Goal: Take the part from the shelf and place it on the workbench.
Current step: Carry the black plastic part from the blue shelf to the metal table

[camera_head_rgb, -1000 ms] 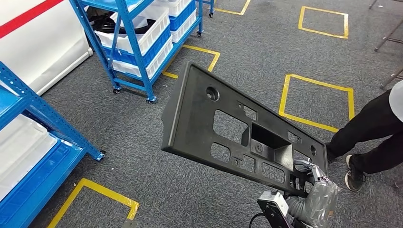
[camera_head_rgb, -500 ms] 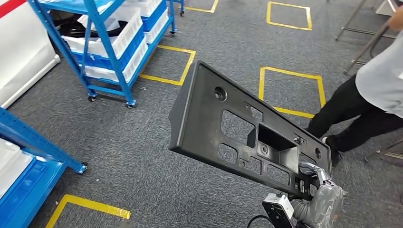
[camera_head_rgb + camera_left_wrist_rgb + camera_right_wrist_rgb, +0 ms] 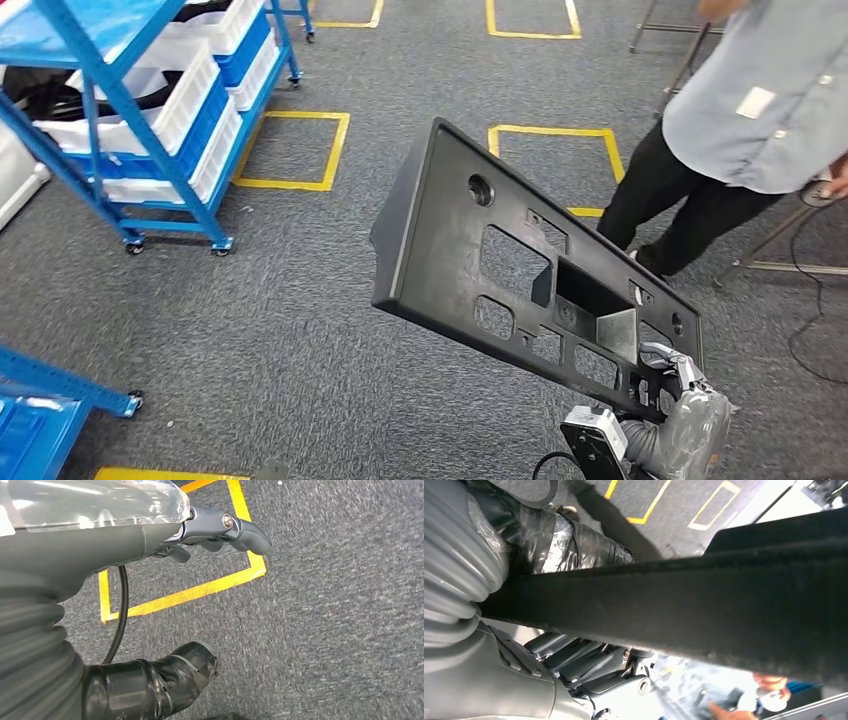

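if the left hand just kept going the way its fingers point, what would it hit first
Probably the grey carpet floor. In the left wrist view the left hand holds nothing, and its fingers point out over bare carpet just past a yellow tape square. Nothing else shows in that line, though depth is hard to judge.

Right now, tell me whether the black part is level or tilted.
Tilted: the black part slopes up and away from the right robot hand, which grips its lower end.

I am finding no readable text, label, brand or number anywhere; the small white patch (image 3: 756, 101) on the person's grey shirt (image 3: 760, 90) is showing blank.
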Controlling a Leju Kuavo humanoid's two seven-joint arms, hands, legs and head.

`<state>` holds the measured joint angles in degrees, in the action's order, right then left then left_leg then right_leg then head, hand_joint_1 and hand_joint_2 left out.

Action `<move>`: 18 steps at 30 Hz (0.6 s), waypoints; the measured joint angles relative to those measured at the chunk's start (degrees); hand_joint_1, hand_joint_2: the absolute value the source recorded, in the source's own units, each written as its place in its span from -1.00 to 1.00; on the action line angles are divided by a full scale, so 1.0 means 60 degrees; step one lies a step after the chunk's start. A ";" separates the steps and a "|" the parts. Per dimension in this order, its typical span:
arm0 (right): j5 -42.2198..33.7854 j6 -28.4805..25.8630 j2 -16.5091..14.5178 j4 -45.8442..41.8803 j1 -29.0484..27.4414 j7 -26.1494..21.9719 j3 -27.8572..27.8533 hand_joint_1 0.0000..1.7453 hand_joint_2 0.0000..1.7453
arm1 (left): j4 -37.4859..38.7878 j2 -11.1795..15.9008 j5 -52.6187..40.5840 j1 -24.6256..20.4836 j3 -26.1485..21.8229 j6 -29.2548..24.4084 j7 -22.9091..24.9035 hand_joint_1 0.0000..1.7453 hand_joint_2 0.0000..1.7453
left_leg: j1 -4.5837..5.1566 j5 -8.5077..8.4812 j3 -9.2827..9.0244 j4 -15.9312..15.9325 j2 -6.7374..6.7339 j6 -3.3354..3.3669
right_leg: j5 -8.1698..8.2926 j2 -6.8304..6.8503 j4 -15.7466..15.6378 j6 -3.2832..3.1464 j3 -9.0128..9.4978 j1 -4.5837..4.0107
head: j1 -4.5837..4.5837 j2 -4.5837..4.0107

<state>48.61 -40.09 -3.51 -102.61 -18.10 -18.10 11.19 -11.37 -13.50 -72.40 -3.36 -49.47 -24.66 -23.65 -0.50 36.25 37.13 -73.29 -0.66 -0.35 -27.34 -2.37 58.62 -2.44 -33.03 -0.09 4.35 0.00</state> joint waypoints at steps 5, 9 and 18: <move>-0.0307 0.0000 -0.0105 -0.0054 -0.0101 -0.0255 -0.0162 1.00 1.00 | 0.0000 0.0004 0.0006 -0.0001 -0.0033 -0.0010 -0.0013 -1.00 1.00 | -0.0080 -0.1216 -0.0821 0.2178 0.0735 0.0049 | -0.0105 -0.0589 0.0255 0.0182 -0.0120 0.0041 | 0.0004 -0.0002; -0.0331 -0.0005 -0.0126 -0.0114 -0.0221 -0.0304 -0.0272 1.00 1.00 | -0.0002 -0.0007 -0.0003 -0.0025 -0.0056 -0.0016 -0.0033 -1.00 1.00 | -0.0065 -0.1254 -0.0896 0.2391 0.0496 0.0252 | -0.0120 -0.0648 0.0349 0.0395 -0.0274 0.0070 | 0.0010 -0.0001; -0.0331 -0.0004 -0.0128 -0.0139 -0.0244 -0.0359 -0.0342 1.00 1.00 | -0.0003 -0.0019 -0.0035 -0.0010 -0.0079 -0.0018 -0.0088 -1.00 1.00 | -0.0007 -0.1197 -0.1015 0.2479 -0.0572 0.0376 | -0.0361 0.0702 0.1179 0.0491 -0.0547 0.0067 | 0.0015 -0.0003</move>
<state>46.62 -40.11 -4.28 -103.45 -19.56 -20.25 9.14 -11.38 -13.62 -72.61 -3.41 -49.94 -24.77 -24.18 -0.54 29.07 31.04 -58.42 -4.09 1.90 -29.51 1.85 65.70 0.50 -36.31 0.32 4.44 -0.02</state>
